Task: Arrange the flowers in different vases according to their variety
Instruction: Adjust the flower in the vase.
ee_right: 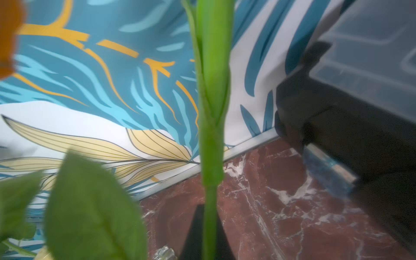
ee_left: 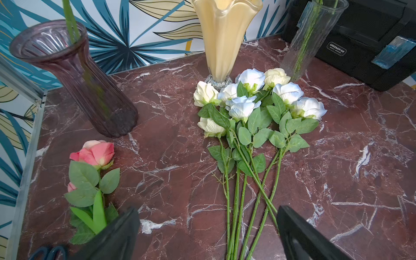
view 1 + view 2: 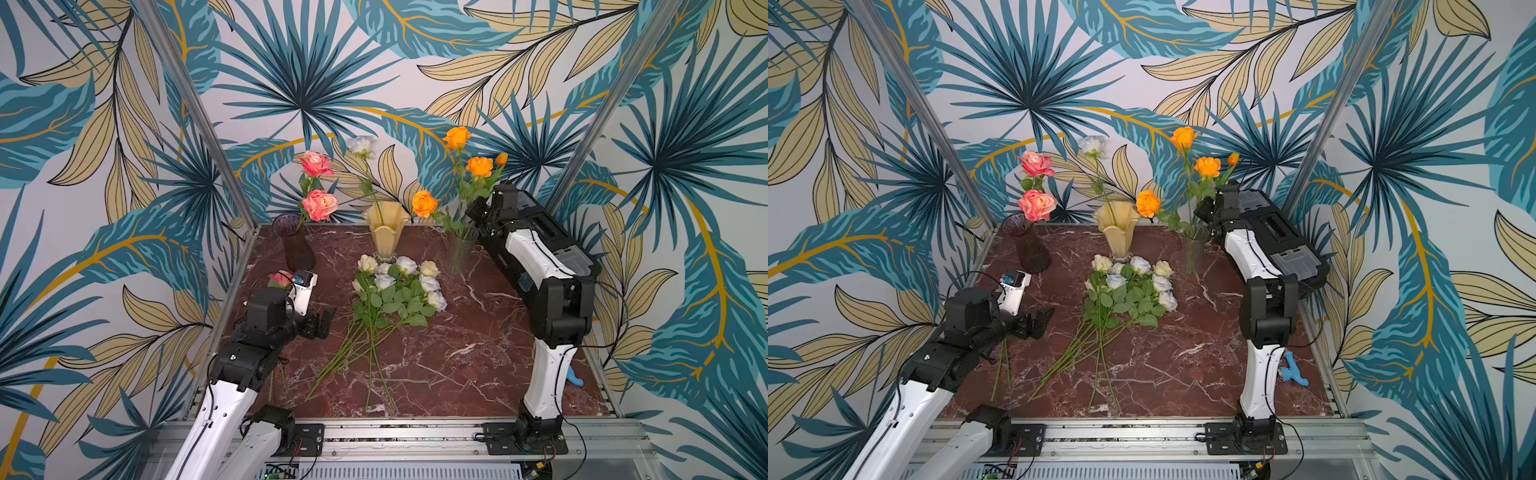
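Observation:
My right gripper (image 1: 209, 238) is shut on the green stem (image 1: 212, 112) of the orange tulip bud (image 3: 502, 158), just above the clear vase (image 3: 463, 249), which holds three orange roses (image 3: 480, 166). The purple vase (image 3: 297, 245) holds two pink roses (image 3: 319, 205). One white rose (image 3: 361, 145) stands in the cream vase (image 3: 386, 232). Several white roses (image 2: 252, 101) lie in a bunch mid-table. A pink rose (image 2: 94, 153) and a pink bud (image 2: 71, 186) lie left of them. My left gripper (image 2: 208, 234) hangs open over the white stems, touching nothing.
A black toolbox (image 3: 557, 241) lies along the right edge behind my right arm. A small blue object (image 3: 1293, 370) lies near the front right. Dark scissor handles (image 2: 49, 251) show by the left frame rail (image 2: 24, 157). Patterned walls close in the table on three sides.

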Motion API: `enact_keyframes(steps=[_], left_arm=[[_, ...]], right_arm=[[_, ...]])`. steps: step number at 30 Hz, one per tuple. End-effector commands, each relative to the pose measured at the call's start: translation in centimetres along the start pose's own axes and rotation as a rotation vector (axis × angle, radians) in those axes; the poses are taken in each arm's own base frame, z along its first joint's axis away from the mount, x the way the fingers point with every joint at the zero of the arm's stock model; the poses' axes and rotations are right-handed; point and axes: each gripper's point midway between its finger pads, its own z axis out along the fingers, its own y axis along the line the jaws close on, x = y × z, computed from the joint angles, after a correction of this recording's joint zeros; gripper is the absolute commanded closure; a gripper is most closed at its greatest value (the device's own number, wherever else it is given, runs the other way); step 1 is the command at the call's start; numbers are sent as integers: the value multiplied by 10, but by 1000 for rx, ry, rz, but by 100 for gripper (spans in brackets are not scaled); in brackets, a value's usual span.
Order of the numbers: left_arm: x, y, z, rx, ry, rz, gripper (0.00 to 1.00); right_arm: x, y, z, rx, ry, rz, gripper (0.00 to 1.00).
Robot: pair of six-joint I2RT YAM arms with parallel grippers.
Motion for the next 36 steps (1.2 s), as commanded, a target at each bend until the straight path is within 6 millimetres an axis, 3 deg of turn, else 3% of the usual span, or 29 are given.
enact_keyframes(steps=[1,4,8,18,27,33,35,36], left_arm=[[-22,-4,-6,16,-64,28,0],[-23,-5,-5,22,-67,34,0],[-24,-6,-5,31,-61,43,0],[-18,-8,-12,37,-20,62,0],[-19,-7,-18,28,-5,59,0],[-21,-7,-19,26,-7,51,0],[-21,-7,-18,25,-6,50,0],[-21,-7,-18,26,-5,52,0]], right_arm=[[-23,27,-32,17,-128,-170,100],[-24,37,-45,57,-184,-264,100],[-19,45,-49,110,-237,-357,100],[-30,34,-46,257,-383,-456,100],[7,7,-15,328,-356,-495,100],[28,-5,-7,368,-342,-510,100],[37,-8,-8,381,-328,-517,85],[38,-10,-9,384,-326,-515,67]])
